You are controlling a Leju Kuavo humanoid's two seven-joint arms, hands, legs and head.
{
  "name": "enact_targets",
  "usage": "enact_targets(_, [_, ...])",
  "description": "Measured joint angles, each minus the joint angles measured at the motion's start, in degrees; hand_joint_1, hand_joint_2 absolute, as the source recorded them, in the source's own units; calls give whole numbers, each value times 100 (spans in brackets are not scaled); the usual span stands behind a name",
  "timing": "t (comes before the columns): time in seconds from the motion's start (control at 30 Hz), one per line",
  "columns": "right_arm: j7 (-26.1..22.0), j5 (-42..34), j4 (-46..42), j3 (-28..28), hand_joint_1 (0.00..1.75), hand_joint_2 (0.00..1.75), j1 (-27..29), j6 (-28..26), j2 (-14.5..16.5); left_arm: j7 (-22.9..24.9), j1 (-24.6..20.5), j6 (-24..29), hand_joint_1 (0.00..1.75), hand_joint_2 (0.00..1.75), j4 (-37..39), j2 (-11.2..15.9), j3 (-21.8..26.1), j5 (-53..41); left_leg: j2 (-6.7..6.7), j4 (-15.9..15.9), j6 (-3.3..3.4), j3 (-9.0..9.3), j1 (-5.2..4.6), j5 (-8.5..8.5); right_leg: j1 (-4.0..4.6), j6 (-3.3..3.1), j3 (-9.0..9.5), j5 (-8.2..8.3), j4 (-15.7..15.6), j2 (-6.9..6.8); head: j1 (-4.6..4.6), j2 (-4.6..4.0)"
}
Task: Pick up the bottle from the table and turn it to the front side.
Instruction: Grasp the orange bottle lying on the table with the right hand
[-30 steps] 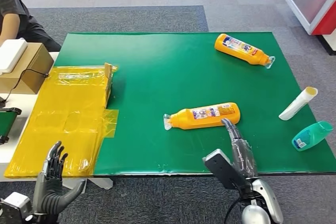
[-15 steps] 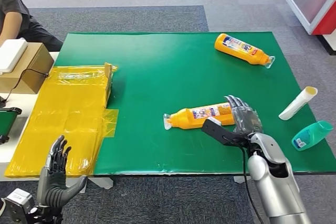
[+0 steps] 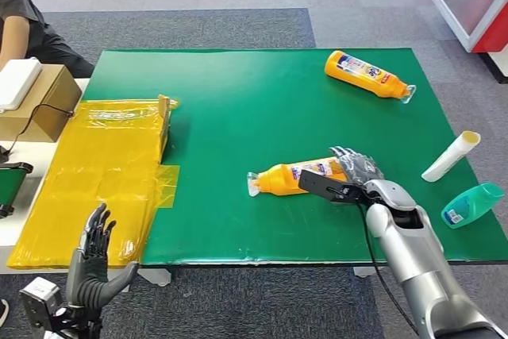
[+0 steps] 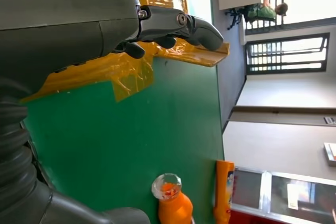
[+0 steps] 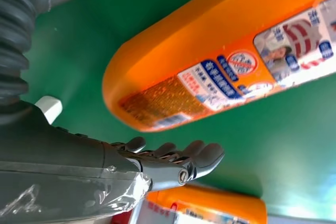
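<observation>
Right now the spread, empty right hand (image 3: 355,166) reaches over the lying bottle's (image 3: 287,177) base.

The orange bottle (image 3: 309,175) is looking like glossy plastic; the green counter (image 3: 252,109) is appearing matt and smooth.

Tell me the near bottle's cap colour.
Clear, see-through cap on the orange bottle; left wrist view shows it best.
</observation>
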Motion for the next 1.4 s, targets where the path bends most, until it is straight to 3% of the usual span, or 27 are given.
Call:
enact_targets(0.27, [-32, -12, 977, 300, 0, 175, -555, -128, 8, -15, -113, 40, 0, 175, 266, 74, -126, -15, -1, 0, 0, 0, 0, 0, 0, 1, 2, 0, 0, -1, 1, 0])
enact_targets(0.43, [-32, 7, 1116, 344, 0, 175, -635, -179, 14, -15, -127, 49, 0, 175, 306, 85, -147, -17, -1, 0, 0, 0, 0, 0, 0, 1, 2, 0, 0, -1, -1, 0])
enact_targets(0.47, [-27, 25, 1261, 380, 18, 175, -714, -211, 29, -15, -141, 68, 0, 175, 343, 97, -175, -14, -1, 0, 0, 0, 0, 0, 0, 1, 2, 0, 0, -1, -1, 0])
enact_targets(0.57, [-16, 107, 1833, 527, 149, 175, -998, -334, 76, -16, -187, 154, 0, 175, 482, 146, -274, 16, -1, 0, 0, 0, 0, 0, 0, 1, 2, 0, 0, -1, 0, 0])
enact_targets(0.6, [-23, 126, 1925, 551, 174, 175, -1022, -354, 78, -16, -189, 174, 0, 175, 500, 156, -289, 29, -1, 0, 0, 0, 0, 0, 0, 1, 2, 0, 0, -1, 1, 0])
enact_targets(0.83, [-137, 165, 2234, 701, 175, 175, -1083, -551, 82, -16, -193, 299, 0, 175, 569, 220, -379, 138, -1, 0, 0, 1, 0, 0, 0, 1, 2, 0, 0, -1, -1, 0])
enact_targets(0.97, [-175, 89, 1994, 716, 175, 175, -918, -727, 82, -16, -175, 307, 0, 175, 577, 238, -372, 144, -3, 0, 0, 0, 0, 0, 0, 1, 2, 0, 0, -4, 1, 0])
enact_targets(1.2, [-238, -170, -56, 635, 175, 175, 157, -1081, 219, 207, -81, 152, 0, 175, 439, 152, -335, 110, -6, 0, -2, -5, 2, -2, 3, -3, -5, -8, 1, -11, -1, 0])
enact_targets(1.4, [-684, -519, -1471, 551, 175, 175, 869, -1211, 629, 1069, -138, -250, 0, 175, 407, 53, -339, 870, -6, 0, -5, -7, 3, -4, 4, -8, -8, -12, 2, -12, -1, 0])
